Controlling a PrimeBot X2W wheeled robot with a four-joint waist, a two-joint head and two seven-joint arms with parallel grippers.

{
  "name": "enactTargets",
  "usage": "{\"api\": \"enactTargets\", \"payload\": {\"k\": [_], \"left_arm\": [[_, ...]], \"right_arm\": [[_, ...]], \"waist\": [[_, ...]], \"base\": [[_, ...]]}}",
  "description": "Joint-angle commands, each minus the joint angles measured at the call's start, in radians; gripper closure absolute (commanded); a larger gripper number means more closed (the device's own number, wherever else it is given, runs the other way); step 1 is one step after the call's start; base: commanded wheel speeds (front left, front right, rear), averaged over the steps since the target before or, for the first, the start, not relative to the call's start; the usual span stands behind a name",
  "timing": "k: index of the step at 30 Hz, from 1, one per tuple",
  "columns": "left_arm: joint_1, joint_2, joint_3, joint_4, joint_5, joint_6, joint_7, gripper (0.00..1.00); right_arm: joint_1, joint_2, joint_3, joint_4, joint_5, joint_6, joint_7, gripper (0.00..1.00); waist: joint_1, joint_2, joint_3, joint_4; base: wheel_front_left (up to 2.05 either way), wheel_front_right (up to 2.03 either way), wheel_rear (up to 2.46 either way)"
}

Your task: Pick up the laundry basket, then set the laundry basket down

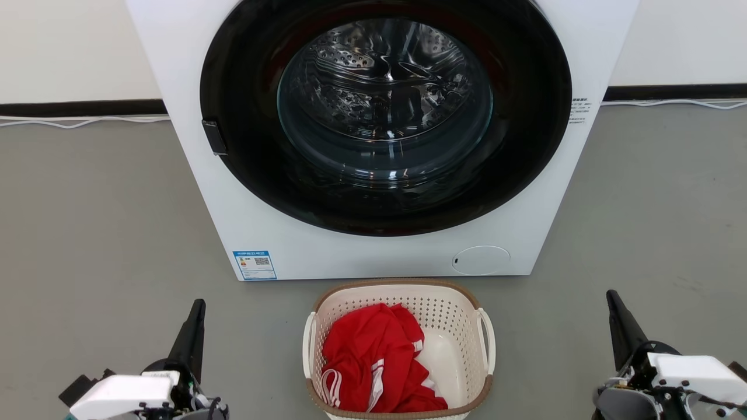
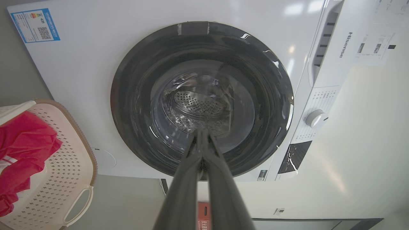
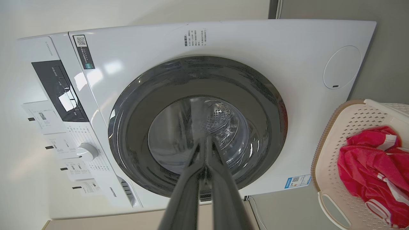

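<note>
On the grey floor [image 1: 87, 233] before the white washing machine [image 1: 262, 233], your cream-white perforated plastic laundry basket [image 1: 443, 306] sits between the left tool [image 1: 199, 303] and right tool [image 1: 610, 294], both pressed together, probably so each takes one side.

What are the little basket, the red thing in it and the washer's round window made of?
The laundry basket looks like smooth moulded cream plastic, with regular punched holes; its brown woven-look rim is probably plastic too. The red garment is soft cloth, creased and folded. The window seems clear glass or plastic: it reflects light and shows the perforated drum behind.
</note>
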Motion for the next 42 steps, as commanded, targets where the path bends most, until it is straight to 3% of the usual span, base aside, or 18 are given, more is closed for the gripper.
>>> {"api": "enactTargets", "payload": {"k": [1,10,14,25,42], "left_arm": [[0.000,0.000,0.000,0.000,0.000,0.000,0.000,0.00],[0.011,-0.003,-0.013,0.005,0.003,0.000,-0.023,0.00],[0.014,-0.002,-0.019,-0.004,0.005,0.000,-0.035,0.00],[0.020,-0.001,-0.032,-0.023,0.031,-0.001,-0.067,0.00],[0.023,0.001,-0.048,-0.032,0.135,-0.002,-0.114,0.00]], "right_arm": [[0.000,0.000,0.000,0.000,0.000,0.000,0.000,0.00],[0.010,0.001,0.017,0.004,-0.015,-0.001,-0.021,0.00],[0.012,0.001,0.023,-0.002,-0.024,0.000,-0.033,0.00],[0.012,0.000,0.043,-0.017,-0.068,0.001,-0.065,0.00],[-0.001,0.000,0.075,-0.021,-0.254,0.003,-0.112,0.00]], "waist": [[0.0000,0.0000,0.000,0.000],[0.0022,0.0000,-0.001,0.000],[0.0002,0.0000,0.001,0.000],[0.0000,0.0000,0.003,-0.001],[0.0000,0.0000,0.003,-0.002]], "base": [[0.00,0.00,0.00],[0.00,0.00,0.00],[0.00,0.00,0.00],[0.00,0.00,0.00],[0.00,0.00,0.00]]}}
